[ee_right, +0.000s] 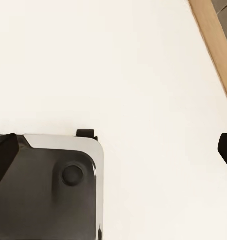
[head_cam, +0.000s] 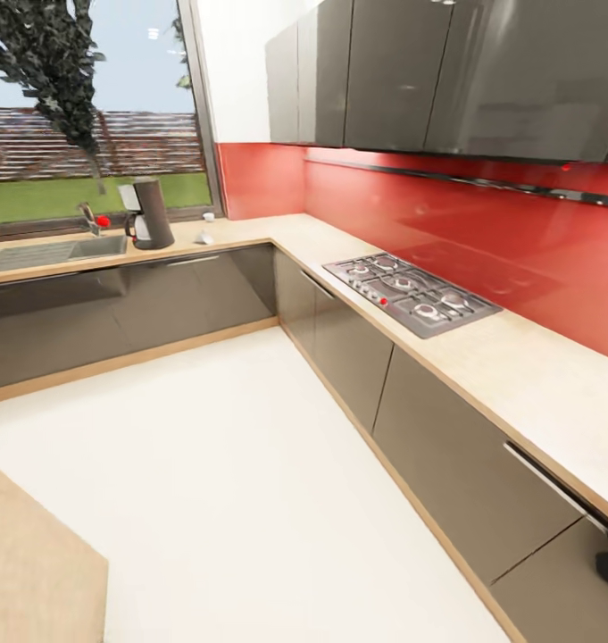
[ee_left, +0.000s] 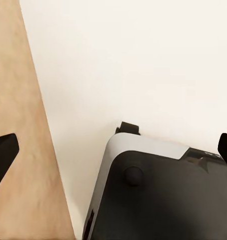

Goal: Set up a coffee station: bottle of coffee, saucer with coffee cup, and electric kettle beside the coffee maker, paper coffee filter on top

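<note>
Coffee maker (head_cam: pixel 147 212) upright on bench (head_cam: pixel 250 230), beside sink (head_cam: pixel 54 253). Left gripper (ee_left: pixel 113 150) and right gripper (ee_right: pixel 113 150) jaws spread wide, empty, above floor (head_cam: pixel 232 464).

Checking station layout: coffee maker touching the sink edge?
Apart. Head view shows a strip of bare countertop between the coffee maker and the sink.

A gas hob (head_cam: pixel 412 295) with four burners is set into the right-hand run of worktop, near its back edge. A glossy red backsplash (head_cam: pixel 446 214) is seen behind it. Dark grey wall cabinets (head_cam: pixel 446 71) are mounted above. A window (head_cam: pixel 89 116) is seen at the far left, with a tree (head_cam: pixel 54 62), lawn and fence beyond. A white floor (head_cam: pixel 232 482) is seen below. A tan surface (head_cam: pixel 31 572) is noted at the near left corner.
</note>
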Available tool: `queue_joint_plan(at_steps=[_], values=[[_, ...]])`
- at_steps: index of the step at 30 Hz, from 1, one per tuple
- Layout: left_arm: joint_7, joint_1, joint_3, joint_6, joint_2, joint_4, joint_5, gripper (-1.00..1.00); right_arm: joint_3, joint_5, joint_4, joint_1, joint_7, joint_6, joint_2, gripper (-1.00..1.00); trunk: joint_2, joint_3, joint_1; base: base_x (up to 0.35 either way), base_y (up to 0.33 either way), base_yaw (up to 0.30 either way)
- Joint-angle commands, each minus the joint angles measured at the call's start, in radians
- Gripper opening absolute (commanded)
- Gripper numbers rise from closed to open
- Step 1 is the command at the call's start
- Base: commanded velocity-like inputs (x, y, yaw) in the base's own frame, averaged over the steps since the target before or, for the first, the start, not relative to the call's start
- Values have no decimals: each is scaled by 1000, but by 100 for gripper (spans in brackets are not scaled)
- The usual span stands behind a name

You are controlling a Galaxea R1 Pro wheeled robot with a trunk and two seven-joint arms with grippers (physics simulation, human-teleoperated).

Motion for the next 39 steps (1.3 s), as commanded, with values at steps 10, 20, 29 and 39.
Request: queue_joint_plan(at_steps=[10, 20, 29, 39], values=[[-12, 3, -4, -2, 0, 2, -12, 100, 0, 0, 0, 0, 0, -2, 1, 100, -2, -7, 0, 0, 0, 265], [-14, 2, -12, -3, 0, 1, -60, 100, 5, 7, 80, 0, 7, -5, 0, 100, -2, -7, 0, 95, 0, 24], [-12, 2, -9, -3, 1, 1, -55, 100, 4, 4, 77, 0, 1, -5, 0, 100, -2, -5, 0, 330, 0, 39], [-12, 2, -9, -3, 1, 1, -59, 100, 4, 4, 78, 0, 1, -5, 0, 100, -2, 7, 0, 337, 0, 184]])
